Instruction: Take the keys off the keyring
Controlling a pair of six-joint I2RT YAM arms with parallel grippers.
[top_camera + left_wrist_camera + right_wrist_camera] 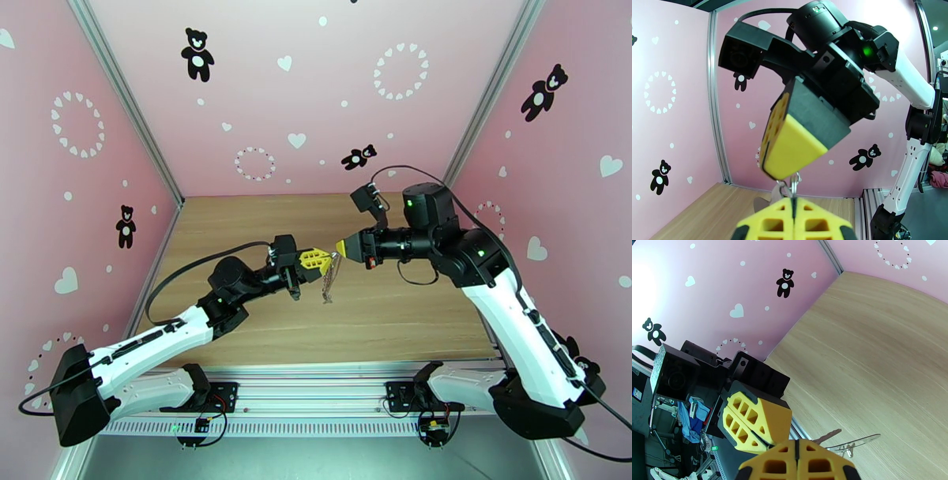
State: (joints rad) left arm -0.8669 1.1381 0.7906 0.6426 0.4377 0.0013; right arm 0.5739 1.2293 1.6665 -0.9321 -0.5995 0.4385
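From above, the left gripper (325,260) and the right gripper (340,248) meet tip to tip, both lifted off the wooden table (411,316); each one's yellow fingers are pressed together; the keyring (329,283) hangs as a thin dark strand straight down from the point where the two tips meet, its lower end just below the left gripper's fingers; the keys are too small to pick out here.

From the left wrist, the left gripper (793,203) shows a thin seam between its fingers and no gap; a small metal loop of the keyring (793,186) rises from that seam and reaches the tip of the right gripper (782,171), directly above and almost touching; the right gripper's fingers are likewise clamped flat together on the metal; a pale flat piece sticks out just left of the left gripper's tip, too blurred to name.

From the right wrist, the right gripper (797,443) is closed, seam upright; the left gripper (765,440) sits just above and to its left, fingers together, tips touching its own; the keys (855,444) jut sideways from just right of the right gripper's tip, two thin flat stems side by side, held in the air over the table (877,358); which part each gripper pinches cannot be told.
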